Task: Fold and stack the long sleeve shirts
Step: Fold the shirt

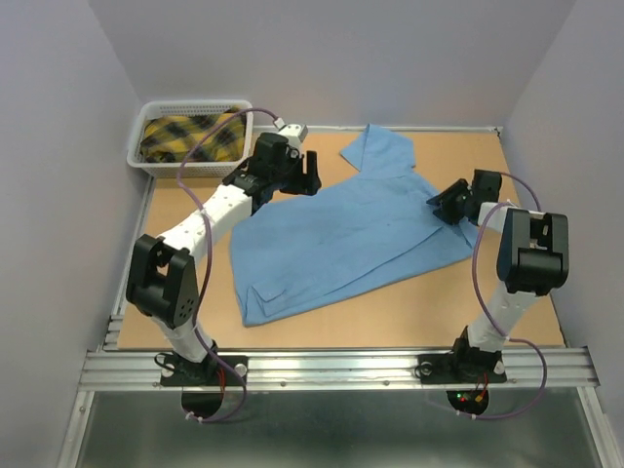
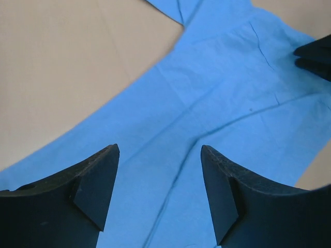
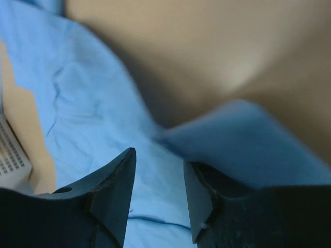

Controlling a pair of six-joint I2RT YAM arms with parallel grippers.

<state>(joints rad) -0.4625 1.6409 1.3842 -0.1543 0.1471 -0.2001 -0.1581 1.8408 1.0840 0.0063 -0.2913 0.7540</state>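
A light blue long sleeve shirt [image 1: 341, 244] lies spread out on the wooden table, one part reaching toward the back [image 1: 385, 151]. My left gripper [image 1: 312, 172] hovers over the shirt's upper left edge. In the left wrist view it [image 2: 159, 150] is open, with flat blue cloth [image 2: 227, 93] below and nothing between the fingers. My right gripper [image 1: 441, 205] sits at the shirt's right edge. In the right wrist view it [image 3: 159, 157] is open over the cloth [image 3: 88, 108], and a blurred raised fold [image 3: 248, 139] stands just beyond its right finger.
A white basket [image 1: 156, 168] holding yellow and black plaid cloth [image 1: 190, 136] stands at the back left corner. Bare table [image 1: 507, 302] shows to the right of and in front of the shirt. Grey walls close in on three sides.
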